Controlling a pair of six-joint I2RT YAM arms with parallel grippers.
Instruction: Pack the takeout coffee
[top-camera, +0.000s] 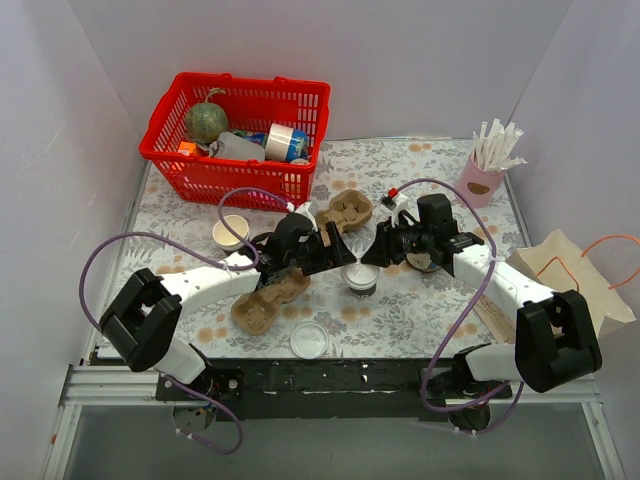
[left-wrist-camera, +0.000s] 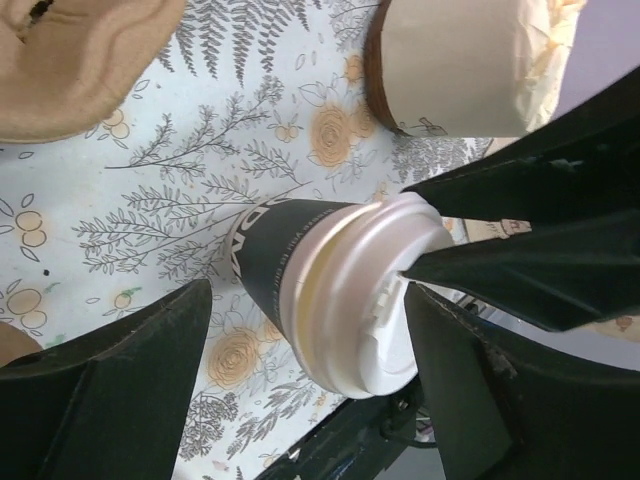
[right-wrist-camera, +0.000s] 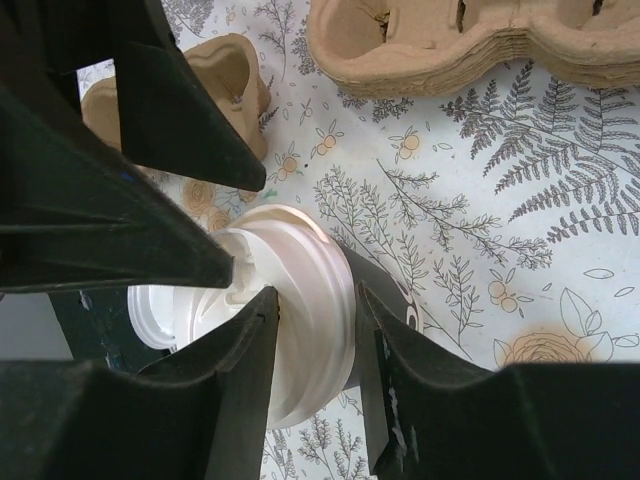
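On the table (top-camera: 400, 315): takeout coffee (top-camera: 359, 279), upright.
My left gripper (left-wrist-camera: 300, 395) wide; right gripper (right-wrist-camera: 315, 300) straddles lid (left-wrist-camera: 365, 290), grip unclear; snag could tip it.

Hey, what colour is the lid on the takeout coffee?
White. The lid shows best in the left wrist view.
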